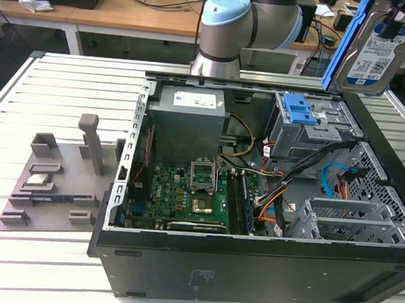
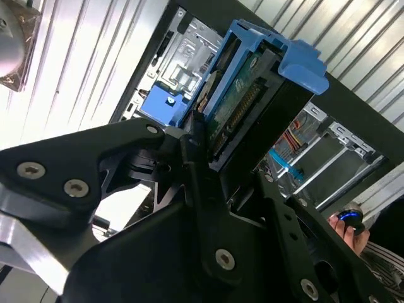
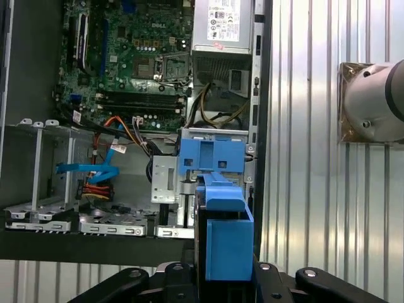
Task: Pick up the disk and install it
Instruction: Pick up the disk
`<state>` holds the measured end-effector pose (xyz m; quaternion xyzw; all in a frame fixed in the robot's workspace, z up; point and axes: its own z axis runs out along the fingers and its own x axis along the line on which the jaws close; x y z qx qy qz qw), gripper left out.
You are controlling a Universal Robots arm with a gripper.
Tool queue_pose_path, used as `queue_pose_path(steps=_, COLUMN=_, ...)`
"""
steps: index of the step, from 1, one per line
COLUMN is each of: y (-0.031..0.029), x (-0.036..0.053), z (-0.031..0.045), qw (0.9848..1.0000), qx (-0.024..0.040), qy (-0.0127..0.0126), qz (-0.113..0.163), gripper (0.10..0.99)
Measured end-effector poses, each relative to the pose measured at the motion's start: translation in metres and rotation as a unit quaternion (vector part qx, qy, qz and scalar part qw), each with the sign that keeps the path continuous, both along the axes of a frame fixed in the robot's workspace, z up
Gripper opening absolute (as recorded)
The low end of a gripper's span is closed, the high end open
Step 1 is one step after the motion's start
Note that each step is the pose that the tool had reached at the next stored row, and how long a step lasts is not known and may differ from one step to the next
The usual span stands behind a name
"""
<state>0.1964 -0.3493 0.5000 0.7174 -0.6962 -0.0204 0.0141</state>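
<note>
The disk (image 1: 372, 49), silver with a white-and-blue label and blue side rails, hangs upright in the air above the open computer case's far right corner. My gripper (image 1: 399, 12) is shut on its upper end. In the second wrist view the disk (image 2: 243, 101) stands edge-on between my black fingers (image 2: 192, 158), connector side showing. In the first wrist view its blue rail (image 3: 227, 240) sits just above the gripper (image 3: 221, 278), over the grey drive cage with the blue latch (image 3: 211, 156). That cage (image 1: 300, 110) lies below and toward the exterior view's left of the disk.
The black case (image 1: 249, 267) lies open with its motherboard (image 1: 192, 193), grey power supply (image 1: 188, 115) and orange and blue cables. A second metal bay (image 1: 351, 219) is at the near right. A grey fixture plate (image 1: 53, 182) lies on the slatted table at the left. The arm's base (image 1: 240, 28) stands behind the case.
</note>
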Motion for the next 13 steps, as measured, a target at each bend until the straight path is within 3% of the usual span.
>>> queue_pose_path(steps=2, y=-0.0246, x=-0.0017, z=-0.0009, qw=1.0000, qx=0.0000, qy=0.0000, qz=0.000, gripper=0.361)
queue_pose_path(steps=13, y=-0.0429, x=-0.0019, z=-0.0017, qw=1.0000, qx=0.0000, qy=0.0000, qz=0.000, gripper=0.361)
